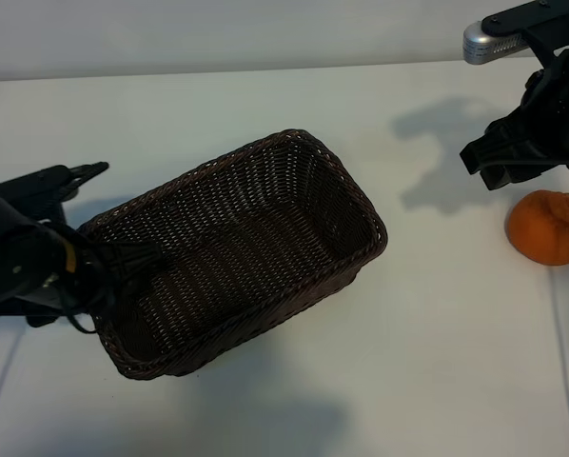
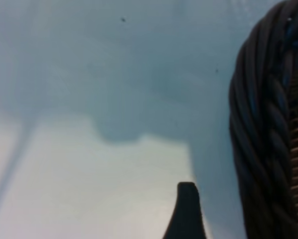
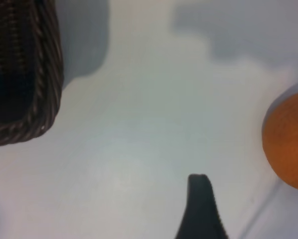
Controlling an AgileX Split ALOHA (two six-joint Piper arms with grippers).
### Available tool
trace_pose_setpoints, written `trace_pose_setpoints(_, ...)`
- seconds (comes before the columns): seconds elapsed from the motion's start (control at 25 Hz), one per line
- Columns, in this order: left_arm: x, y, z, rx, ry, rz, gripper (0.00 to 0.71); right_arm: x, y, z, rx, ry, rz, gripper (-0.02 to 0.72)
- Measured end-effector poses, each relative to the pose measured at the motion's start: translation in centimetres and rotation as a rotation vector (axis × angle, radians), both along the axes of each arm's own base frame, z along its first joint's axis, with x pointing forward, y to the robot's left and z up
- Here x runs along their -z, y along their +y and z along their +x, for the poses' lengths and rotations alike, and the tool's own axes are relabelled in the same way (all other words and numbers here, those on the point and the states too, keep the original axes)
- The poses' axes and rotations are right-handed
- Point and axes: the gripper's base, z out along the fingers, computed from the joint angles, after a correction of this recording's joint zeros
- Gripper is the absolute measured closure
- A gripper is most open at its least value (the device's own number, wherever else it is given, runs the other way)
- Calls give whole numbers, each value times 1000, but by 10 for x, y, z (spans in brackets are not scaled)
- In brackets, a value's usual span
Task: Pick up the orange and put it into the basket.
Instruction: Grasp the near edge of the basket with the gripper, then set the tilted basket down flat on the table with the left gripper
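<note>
Exterior view, small round orange fruit [image 1: 548, 227] sat on white table [image 1: 437, 333], well apart from dark brown woven wicker basket [image 1: 356, 205], right claw [image 1: 499, 157] just above it, spread wide, empty, left claw [image 1: 123, 262] at basket's rim, grip unclear.

You have one orange [image 1: 547, 227] just beside the right claw [image 1: 513, 157]. One basket [image 1: 361, 205] sits against the left claw [image 1: 123, 262]. Both rest on one desk [image 1: 437, 362].
</note>
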Motion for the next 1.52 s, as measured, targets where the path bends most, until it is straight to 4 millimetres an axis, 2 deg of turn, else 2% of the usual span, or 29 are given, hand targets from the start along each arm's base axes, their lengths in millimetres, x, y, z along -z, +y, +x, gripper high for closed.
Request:
trace_pose_setpoints(0.24, 16, -5, 5, -18, 38, -21, 115, 0, 0, 0, 0, 0, 1, 211)
trace_pose_setpoints(0.52, 19, -6, 6, -20, 39, -25, 132, 0, 0, 0, 1, 1, 4, 211)
trace_pose_setpoints(0.6, 19, -6, 6, -27, 34, -31, 187, 0, 0, 0, 1, 1, 4, 211)
trace_pose_setpoints(0.76, 19, -7, 6, -36, 34, -34, 391, 0, 0, 0, 1, 1, 4, 211)
trace_pose_setpoints(0.84, 19, -7, 7, -43, 24, -45, 471, 0, 0, 0, 1, 2, 3, 211)
trace_pose_setpoints(1.28, 19, -11, 11, -46, -12, -87, 503, 0, 0, 0, 1, 3, 3, 211)
trace_pose_setpoints(1.52, 7, -12, 11, -41, -71, -127, 540, 0, 0, 0, 1, 4, 3, 210)
